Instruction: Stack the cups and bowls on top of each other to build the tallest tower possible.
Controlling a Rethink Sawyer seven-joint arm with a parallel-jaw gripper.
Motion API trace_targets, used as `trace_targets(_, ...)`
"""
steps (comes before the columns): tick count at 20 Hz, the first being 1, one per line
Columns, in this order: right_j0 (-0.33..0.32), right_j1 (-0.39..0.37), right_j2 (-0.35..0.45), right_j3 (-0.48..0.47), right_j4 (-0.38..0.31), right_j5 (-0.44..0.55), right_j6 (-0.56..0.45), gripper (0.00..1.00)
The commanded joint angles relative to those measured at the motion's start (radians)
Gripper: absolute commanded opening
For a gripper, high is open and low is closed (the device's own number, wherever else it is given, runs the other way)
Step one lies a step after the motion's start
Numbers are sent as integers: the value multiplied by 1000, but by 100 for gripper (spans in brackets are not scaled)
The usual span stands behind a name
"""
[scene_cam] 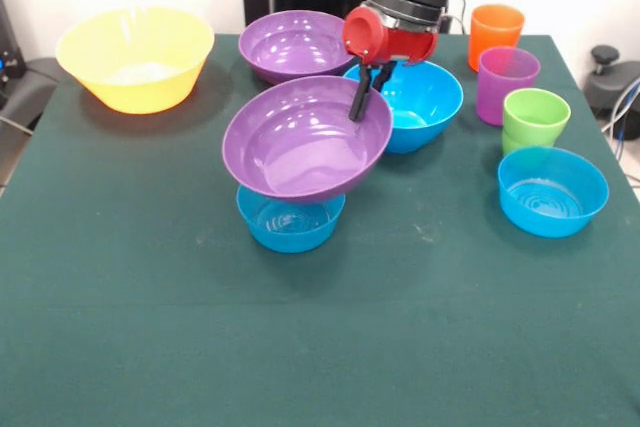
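A wide purple bowl (300, 142) is held tilted in the air above a small blue bowl (290, 222) at the table's middle. My gripper (368, 89) comes down from above and straddles this purple bowl's far right rim. One finger (359, 102) is inside the bowl and the other is outside, pinching the rim. A second purple bowl (293, 44) and a large blue bowl (425, 102) stand behind. A large yellow bowl (135, 57) is at the far left. A second small blue bowl (553, 192) is at the right. Orange (496, 34), purple (507, 84) and green (535, 117) cups line the right side. The light blue cup is out of view.
The dark green table cloth (300, 347) stretches wide in front of the bowls. The large blue bowl stands directly behind the gripper. Black equipment (610, 77) sits beyond the table's right edge.
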Motion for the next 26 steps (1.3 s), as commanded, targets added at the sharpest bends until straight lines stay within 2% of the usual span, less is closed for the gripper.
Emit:
trace_targets(1, 5, 40, -6, -25, -32, -39, 93, 0)
trace_targets(7, -17, 26, -1, -37, -27, -16, 44, 0)
trace_targets(15, -2, 70, -11, -62, -26, -111, 99, 0)
trace_targets(17, 3, 72, -10, -68, -18, -104, 99, 0)
trace_targets(23, 39, 101, -57, -84, 0, -182, 160, 0)
trace_targets(26, 52, 113, -70, -96, 13, -184, 156, 0)
